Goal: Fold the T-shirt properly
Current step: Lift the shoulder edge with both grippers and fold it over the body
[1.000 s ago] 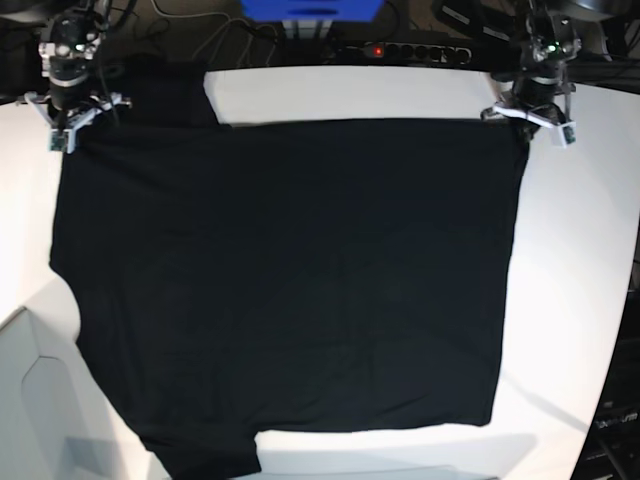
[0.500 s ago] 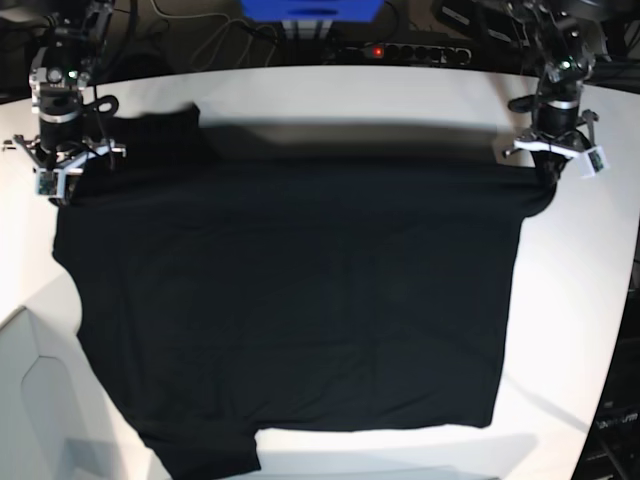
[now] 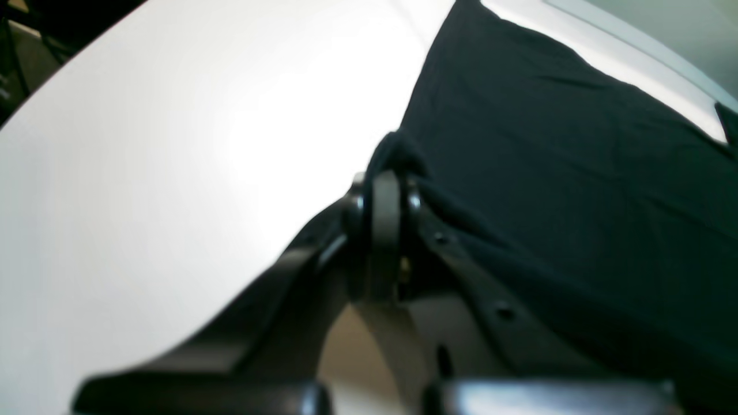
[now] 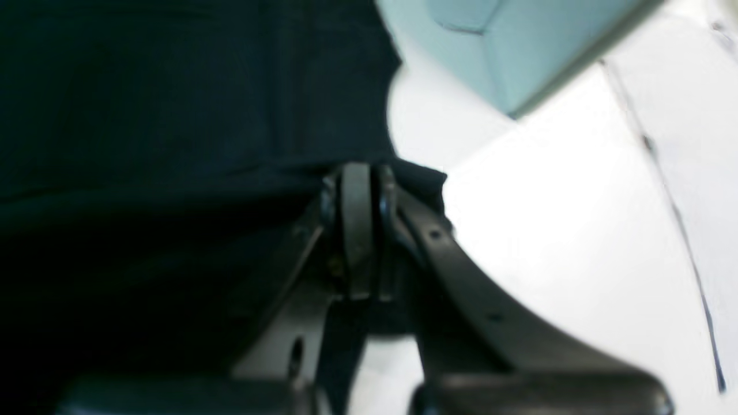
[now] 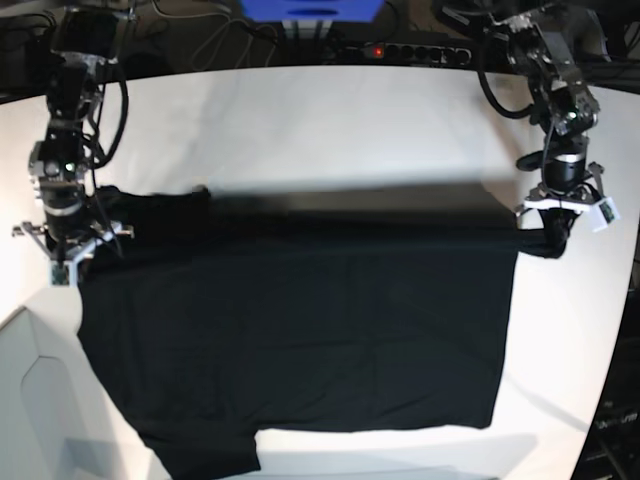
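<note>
Black T-shirt (image 5: 300, 330) far edge pinched by left end effector (image 5: 553, 238), right end effector (image 5: 65, 262).

Behind the T-shirt (image 5: 300, 330), the table (image 5: 340, 130) lies bare; a power strip (image 5: 405, 50) lines its far edge.

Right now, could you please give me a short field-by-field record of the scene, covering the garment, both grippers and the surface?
garment: black T-shirt, spread out, far edge lifted
left gripper: shut on the T-shirt's far corner, on the base view's right
right gripper: shut on the T-shirt's opposite far corner
surface: white table, bare beyond the raised edge
print: none visible on the upper side
</note>
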